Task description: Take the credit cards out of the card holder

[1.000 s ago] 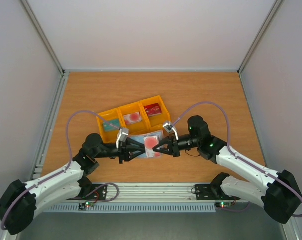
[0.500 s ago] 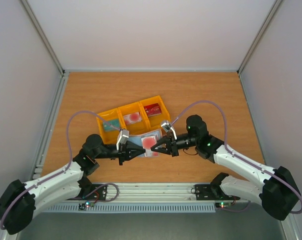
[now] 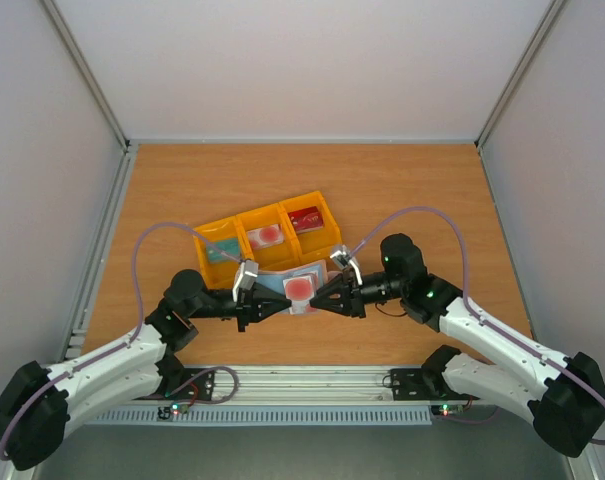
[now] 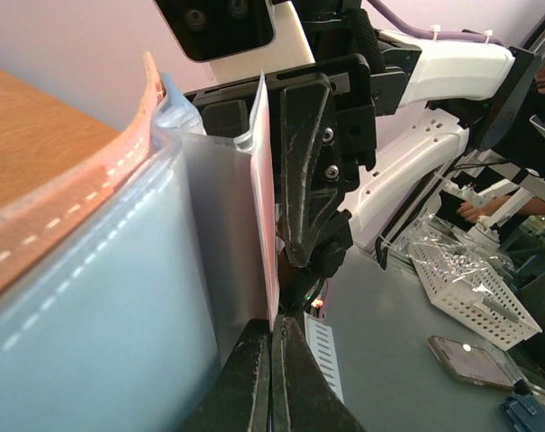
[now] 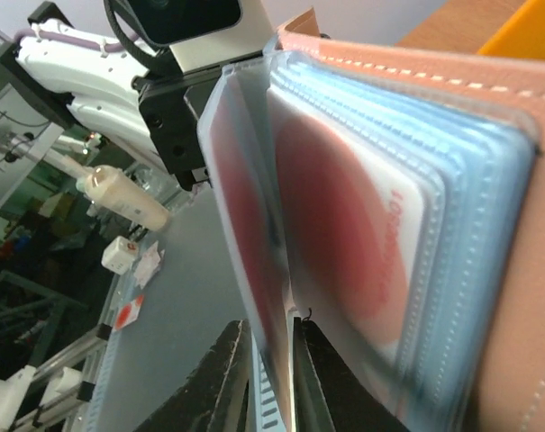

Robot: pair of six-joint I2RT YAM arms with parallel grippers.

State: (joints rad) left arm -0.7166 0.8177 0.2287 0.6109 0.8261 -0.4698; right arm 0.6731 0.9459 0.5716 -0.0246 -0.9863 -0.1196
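Three cards already lie in the yellow tray [image 3: 283, 222], just above the centre of the top view. A teal card [image 3: 220, 250] is in its left compartment, a whitish card with a red blotch [image 3: 266, 236] in the middle one, and a dark red card [image 3: 307, 220] in the right one.

The job does not look finished. The card holder [image 3: 282, 282] sits open at the centre of the frame, between the two arms and just below the tray, and another red-blotched card [image 3: 300, 287] shows in its pockets. The right wrist view hints at a second reddish one behind a clear leaf, but the blur leaves that unsure. I judge the task well along, with at least one card left to draw out.

The left fingers [image 4: 272, 360] are pressed together at the bottom of the left wrist view. They pinch the lower edge of a thin clear leaf of the card holder, which rises edge-on straight above them. The holder's blue-grey panels and brown cover fill the left of that frame.

The right fingers [image 3: 320, 297] reach in from the opposite side. In the right wrist view they stand a little apart at the bottom of the frame, and a clear leaf with reddish colour behind it sits in the gap, not visibly clamped.
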